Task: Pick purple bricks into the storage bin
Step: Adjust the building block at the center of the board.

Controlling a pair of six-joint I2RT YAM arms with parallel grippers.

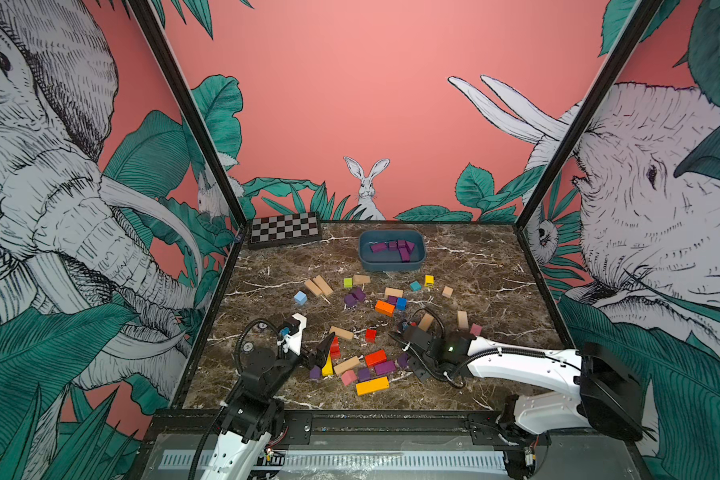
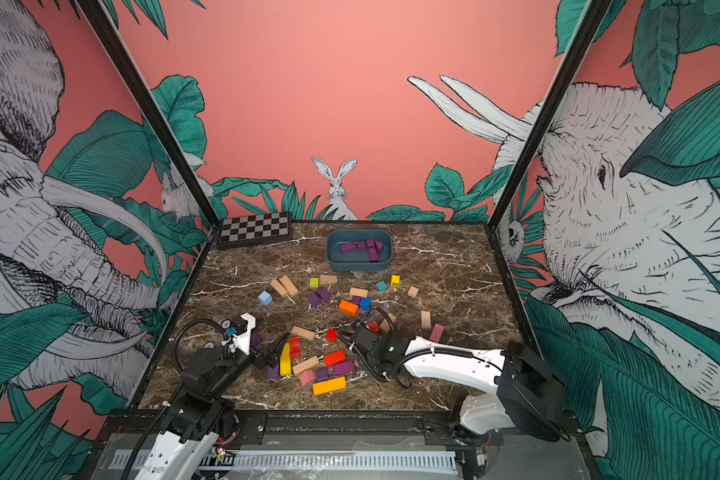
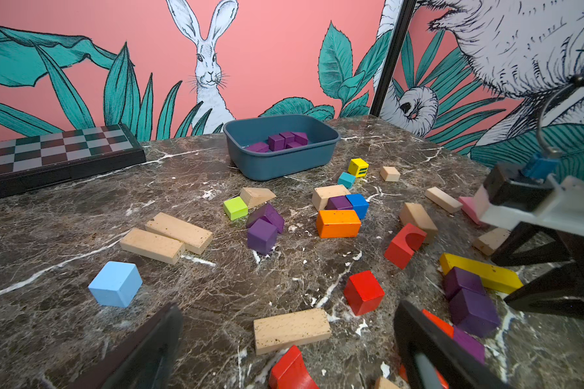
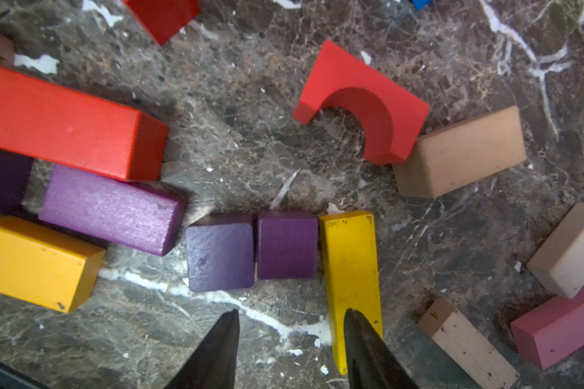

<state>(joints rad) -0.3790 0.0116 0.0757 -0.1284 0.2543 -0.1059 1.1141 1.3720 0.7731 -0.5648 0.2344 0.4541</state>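
The blue-grey storage bin (image 1: 391,266) (image 2: 358,264) (image 3: 280,166) stands at the back with several purple bricks (image 1: 395,248) inside. Loose purple bricks lie mid-table (image 1: 354,297) and in the near pile, among them a purple bar (image 1: 385,368) (image 4: 112,208). My right gripper (image 1: 416,368) (image 4: 291,313) points down, open, over bare table. Just beyond its tips sit two purple cubes (image 4: 220,252) (image 4: 287,244) side by side, against a yellow bar (image 4: 351,262). My left gripper (image 1: 321,351) (image 3: 287,313) hangs wide open near the pile's left side, holding nothing.
A checkerboard box (image 1: 284,228) lies at the back left. Red, orange, yellow, blue, pink and plain wooden blocks lie scattered around the purple ones. A red arch (image 4: 361,101) and a plain block (image 4: 459,151) lie beyond the right gripper. Walls close in three sides.
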